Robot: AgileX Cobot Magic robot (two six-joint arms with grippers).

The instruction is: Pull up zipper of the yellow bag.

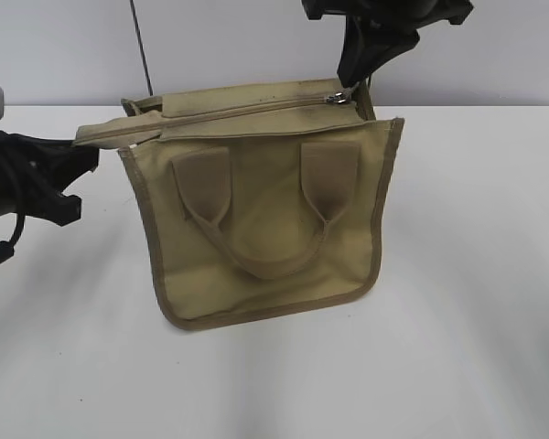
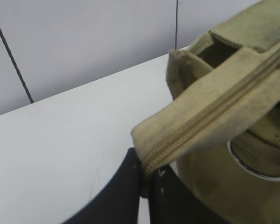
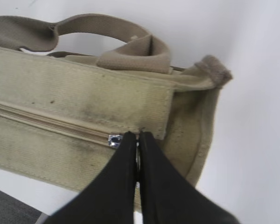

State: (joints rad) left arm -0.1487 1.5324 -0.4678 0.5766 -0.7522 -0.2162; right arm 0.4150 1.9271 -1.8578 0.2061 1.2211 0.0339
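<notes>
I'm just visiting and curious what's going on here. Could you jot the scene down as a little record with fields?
bag: yellow bag standing on a white table, handles facing the camera
zipper: pull tab at the right end of the top panel; zip line looks closed
right gripper: shut on the zipper
left gripper: shut on the bag's zip strip at its left end
stage: zip appears fully pulled across

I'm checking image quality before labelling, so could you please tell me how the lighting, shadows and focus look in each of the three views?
Exterior view: even, diffuse light, a faint soft shadow under the yellow bag, mild softness overall. Left wrist view: the left gripper and the near zip end are blurred, and the table is washed out. Right wrist view: the right gripper is soft, the zipper pull glints, and the background is overexposed.
</notes>
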